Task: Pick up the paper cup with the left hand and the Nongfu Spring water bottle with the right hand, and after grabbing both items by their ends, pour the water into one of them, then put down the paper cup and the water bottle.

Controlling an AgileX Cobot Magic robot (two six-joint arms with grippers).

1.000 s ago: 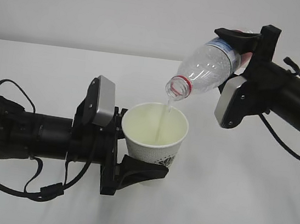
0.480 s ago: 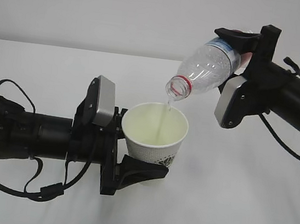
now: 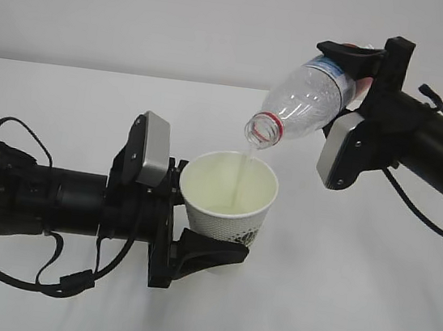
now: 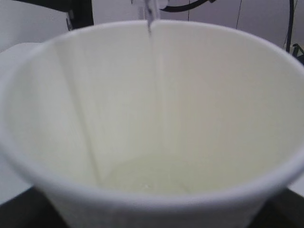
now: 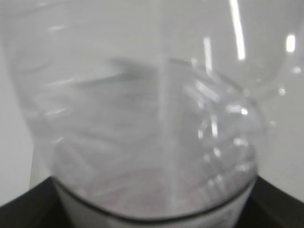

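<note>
My left gripper is shut on the white paper cup, holding it upright just above the table, one black finger under its printed side. The right gripper is shut on the base end of the clear Nongfu Spring water bottle, tilted neck-down with its red ring over the cup. A thin stream of water falls from the mouth into the cup. The left wrist view is filled by the cup, cream inside, with the stream entering and water pooled at the bottom. The bottle fills the right wrist view.
The white table spreads beneath both arms, with a plain white wall behind. Black cables loop under the left arm at the lower left.
Both arms, the cup and the bottle have held still. The stream thinned to a short dribble half a second ago and now runs down into the cup again.
</note>
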